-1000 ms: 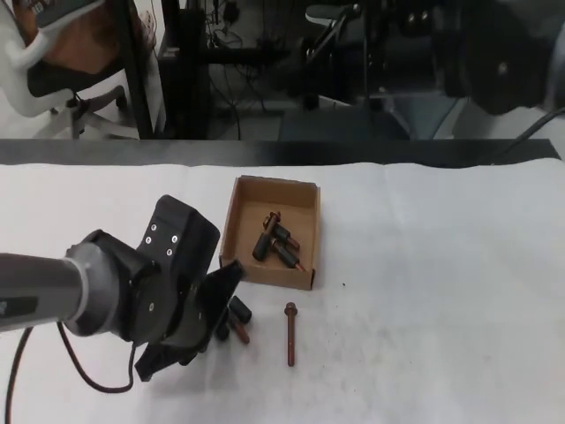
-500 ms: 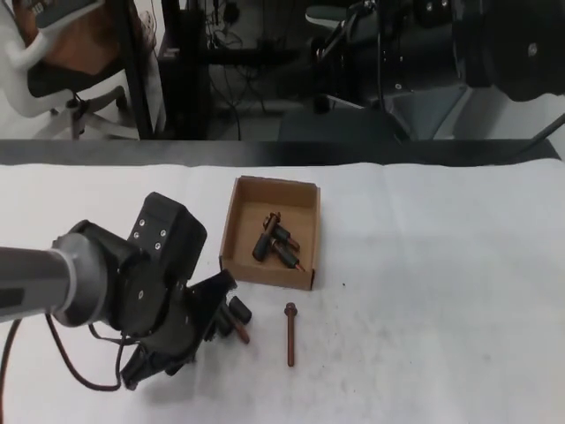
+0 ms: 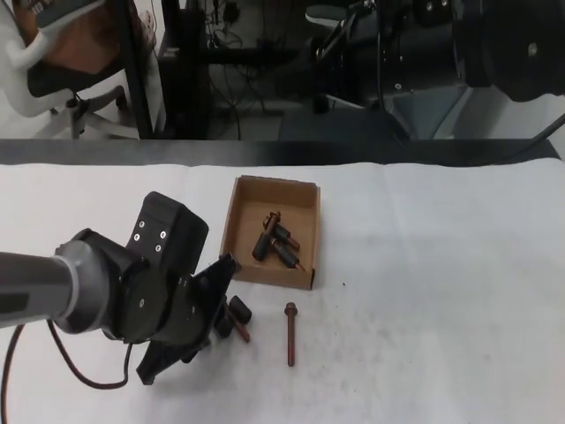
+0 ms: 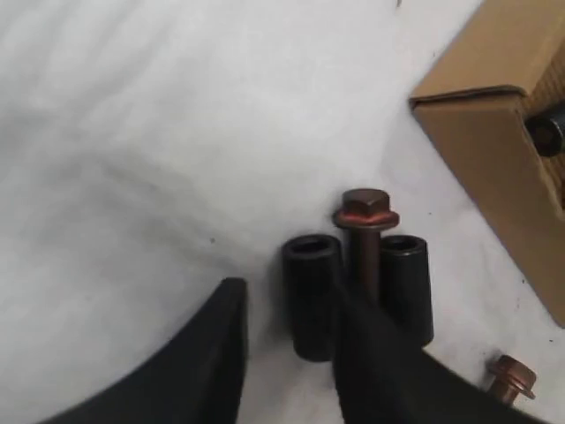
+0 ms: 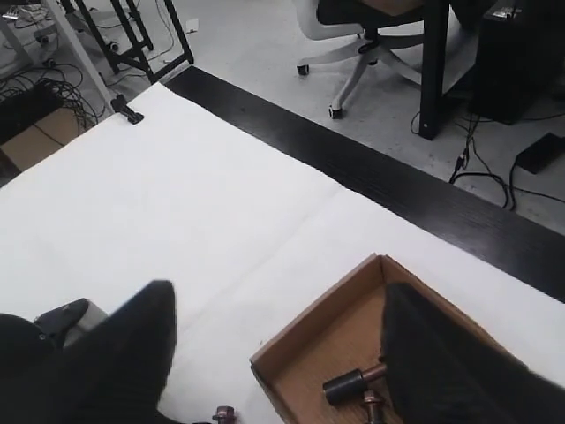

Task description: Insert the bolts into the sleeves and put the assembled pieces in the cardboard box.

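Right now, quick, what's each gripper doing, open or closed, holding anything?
Left gripper: open around a black sleeve, not clamped.
Right gripper: open, holding nothing.

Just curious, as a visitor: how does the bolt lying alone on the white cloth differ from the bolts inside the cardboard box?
The lone bolt lies on the white cloth outside the cardboard box; the boxed bolts lie inside it. The lone bolt is bare; the boxed bolts wear black sleeves. Both are coppery.
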